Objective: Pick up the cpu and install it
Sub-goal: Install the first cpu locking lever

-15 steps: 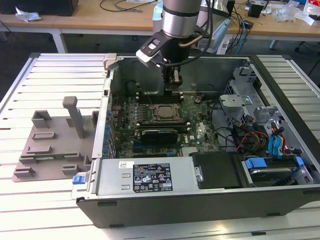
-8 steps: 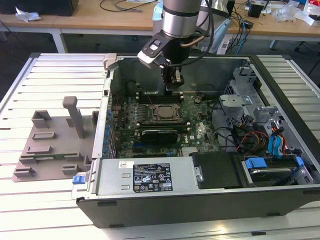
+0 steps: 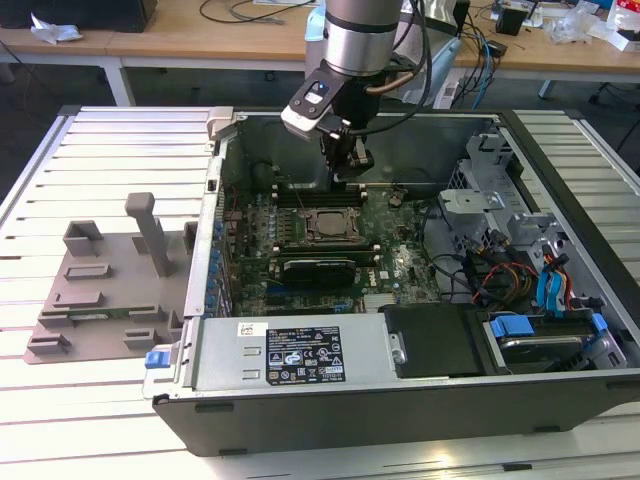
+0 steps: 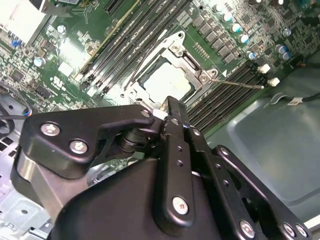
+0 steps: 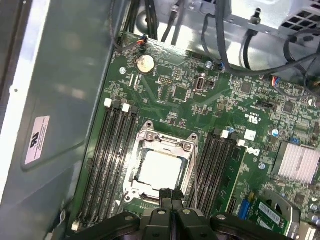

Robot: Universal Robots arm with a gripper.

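The shiny silver square cpu (image 5: 159,171) sits flat inside the metal-framed socket (image 5: 161,167), and the black gripper (image 5: 171,196) hovers just above the socket with fingers pressed together, holding nothing

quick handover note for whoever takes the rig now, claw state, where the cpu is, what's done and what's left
Claw: shut, holding nothing, poised just above the socket.
Cpu: lying flat inside the socket on the motherboard, silver top up; also seen in the second wrist view.
Done: cpu picked up and placed in the socket.
Left: socket frame looks open, so the cpu seems not yet clamped.
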